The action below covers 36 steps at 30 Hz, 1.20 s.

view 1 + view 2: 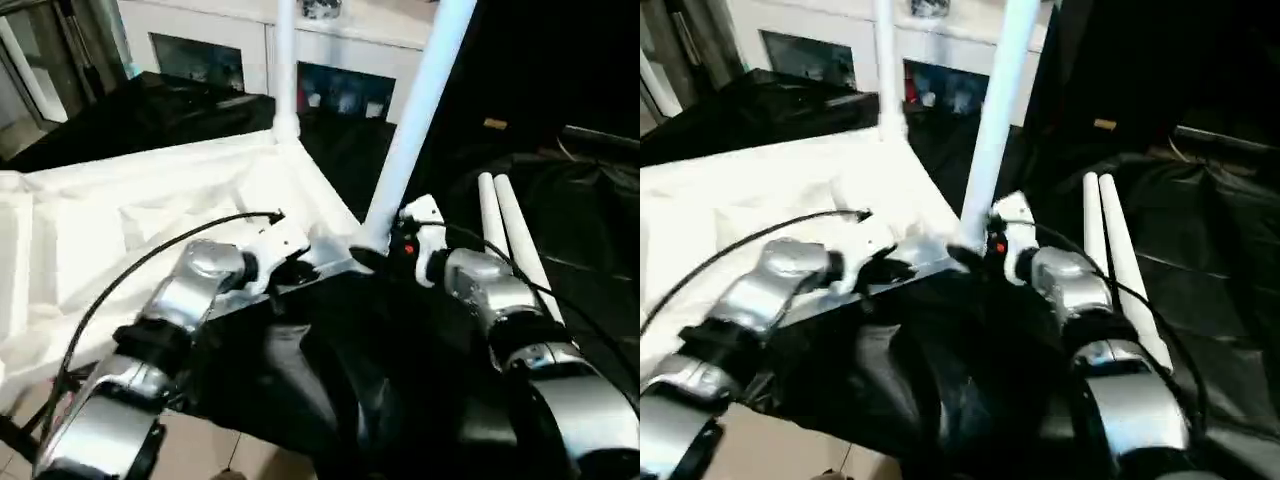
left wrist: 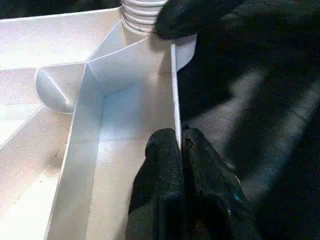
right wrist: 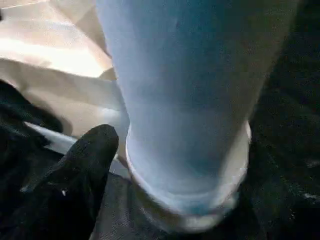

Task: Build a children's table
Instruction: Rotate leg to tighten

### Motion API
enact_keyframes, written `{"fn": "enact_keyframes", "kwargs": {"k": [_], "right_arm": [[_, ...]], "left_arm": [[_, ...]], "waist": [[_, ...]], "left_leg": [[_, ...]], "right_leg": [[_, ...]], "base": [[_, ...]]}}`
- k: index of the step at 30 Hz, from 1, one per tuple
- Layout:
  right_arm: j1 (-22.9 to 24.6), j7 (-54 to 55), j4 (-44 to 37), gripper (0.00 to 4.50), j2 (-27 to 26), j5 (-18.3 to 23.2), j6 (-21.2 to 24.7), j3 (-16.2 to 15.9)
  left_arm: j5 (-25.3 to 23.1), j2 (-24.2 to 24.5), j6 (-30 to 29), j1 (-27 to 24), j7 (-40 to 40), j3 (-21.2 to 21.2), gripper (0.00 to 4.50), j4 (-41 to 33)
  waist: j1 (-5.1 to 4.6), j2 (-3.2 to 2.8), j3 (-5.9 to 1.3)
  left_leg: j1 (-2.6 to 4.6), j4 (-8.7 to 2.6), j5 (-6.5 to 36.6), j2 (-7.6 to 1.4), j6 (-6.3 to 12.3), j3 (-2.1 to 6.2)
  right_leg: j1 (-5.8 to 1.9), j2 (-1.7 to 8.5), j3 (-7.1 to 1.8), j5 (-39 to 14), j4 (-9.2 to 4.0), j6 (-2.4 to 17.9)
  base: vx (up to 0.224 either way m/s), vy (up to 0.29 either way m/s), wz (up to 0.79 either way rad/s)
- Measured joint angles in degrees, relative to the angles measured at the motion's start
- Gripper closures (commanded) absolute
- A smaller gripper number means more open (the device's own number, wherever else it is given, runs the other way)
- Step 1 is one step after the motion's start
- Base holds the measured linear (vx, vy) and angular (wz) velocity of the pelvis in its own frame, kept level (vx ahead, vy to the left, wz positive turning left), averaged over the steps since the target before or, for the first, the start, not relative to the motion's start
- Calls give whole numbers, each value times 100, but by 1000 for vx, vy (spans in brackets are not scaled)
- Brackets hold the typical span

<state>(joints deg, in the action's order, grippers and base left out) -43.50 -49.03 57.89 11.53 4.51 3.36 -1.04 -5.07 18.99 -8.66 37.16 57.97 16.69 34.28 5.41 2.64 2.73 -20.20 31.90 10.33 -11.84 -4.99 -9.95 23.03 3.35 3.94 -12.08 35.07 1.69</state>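
- White plastic ribbed tabletop (image 1: 150, 230) lies underside up on black cloth (image 1: 330, 380); two white tapered tube legs (image 1: 415, 120) stand in its corner sockets, approx. half done.
- Two spare white tube legs (image 1: 505, 240) lie near tabletop, right side.
- Left gripper (image 2: 179, 150) pinches tabletop's thin smooth rim.
- Right gripper (image 1: 385, 262) at near leg's base; spread or not, cannot tell.

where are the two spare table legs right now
In the left eye view the two spare legs lie side by side on the black cloth, on the robot's right, just beyond its right forearm and right of the leg standing in the tabletop corner.
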Motion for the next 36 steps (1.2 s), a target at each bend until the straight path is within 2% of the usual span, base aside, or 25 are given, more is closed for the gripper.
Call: {"fn": "enact_keyframes", "kwargs": {"k": [5,9,17,24,26,31,33,36], "right_arm": [[329,-731,-517,57,111,49,-36,-178],[458,-1166,-785,94,243,50,14,-330],[597,-1375,-1067,158,257,47,93,-399],[759,-1372,-1286,168,179,58,162,-449],[749,-1022,-1199,169,74,40,166,-358],[297,1141,-446,171,-454,3,268,141],[103,2046,-168,171,-644,16,314,353],[-8,2681,-16,171,-774,26,324,479]], "left_arm": [[102,354,255,-196,568,15,450,-244],[139,485,387,-269,823,32,450,-319],[197,669,462,-343,1089,57,450,-424],[261,694,343,-402,1173,16,450,-469],[256,582,203,-380,1000,-69,450,-376],[56,-102,-231,50,-138,-174,450,249],[2,-425,-457,260,-639,-181,450,527],[-37,-655,-575,376,-988,-193,450,706]], "waist": [[23,-2,8],[60,-4,11],[70,-6,13],[75,-5,12],[70,-3,11],[35,-2,11],[55,-9,15],[99,-14,14]], "left_leg": [[0,4,0,-1,1,-1],[-1,15,-1,-1,3,-2],[2,33,15,-4,-25,-1],[7,44,16,-4,-25,-1],[14,47,15,-3,-27,-2],[50,67,2,-2,-41,2],[64,66,2,0,-41,1],[76,64,2,0,-41,2]], "right_leg": [[1,0,-1,0,5,0],[1,0,-2,0,11,0],[1,0,-4,0,30,0],[-1,0,-6,0,44,0],[-8,1,-10,0,54,0],[-32,4,-17,6,74,5],[-46,5,-20,2,72,-9],[-64,6,-19,2,73,-14]], "base": [[0,0,0],[0,0,0],[0,0,0],[0,0,0],[0,0,0],[0,0,0],[0,0,0],[0,0,0]]}}
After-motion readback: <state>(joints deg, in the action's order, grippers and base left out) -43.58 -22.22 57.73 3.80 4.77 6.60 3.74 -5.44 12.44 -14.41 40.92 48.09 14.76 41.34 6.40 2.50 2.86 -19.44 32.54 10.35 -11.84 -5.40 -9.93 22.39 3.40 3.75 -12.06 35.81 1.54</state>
